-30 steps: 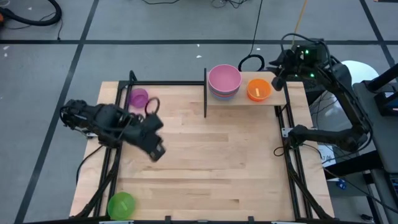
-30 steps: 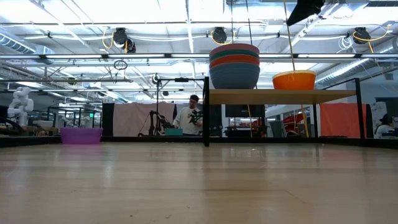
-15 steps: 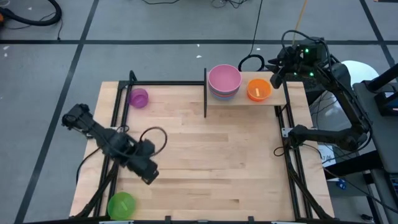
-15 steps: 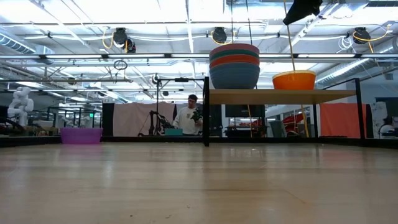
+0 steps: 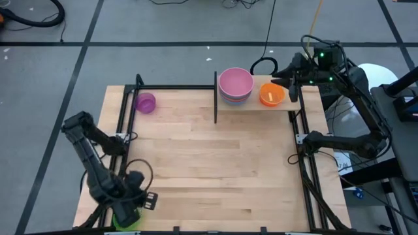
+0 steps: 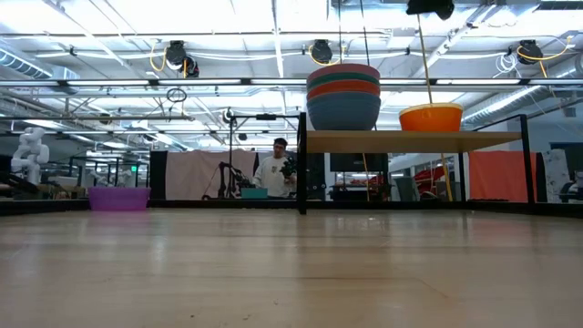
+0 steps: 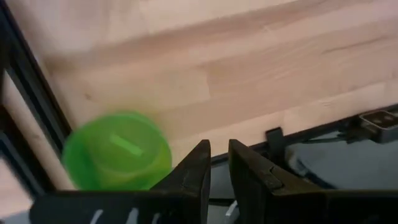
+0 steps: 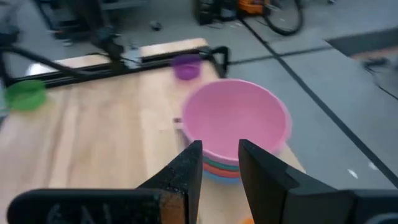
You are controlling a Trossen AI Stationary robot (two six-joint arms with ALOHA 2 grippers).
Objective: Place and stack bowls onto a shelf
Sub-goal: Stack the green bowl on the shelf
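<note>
Your left arm has swung down the table's (image 5: 209, 156) left side to its near corner. The left pincer (image 5: 145, 202) now hangs over that corner, and the green bowl (image 5: 128, 218) lies just beside it, partly hidden under the arm from above. In the left wrist view the green bowl (image 7: 117, 151) sits on the table close to the fingertips (image 7: 200, 154) but off to one side, not between them; the fingers stand a narrow gap apart and grip nothing.

The purple bowl sits alone at the table's far left corner, well apart from both pincers.

The pink bowl (image 5: 236, 83) tops the stack on the shelf (image 5: 256, 104), with the orange bowl (image 5: 271, 94) just beside it.

Your right pincer (image 5: 288, 85) has shifted slightly toward the orange bowl and now hovers above the shelf's right end, just right of that bowl. In the right wrist view its fingers (image 8: 186, 165) are apart and empty, the pink bowl (image 8: 236, 121) ahead of them.
</note>
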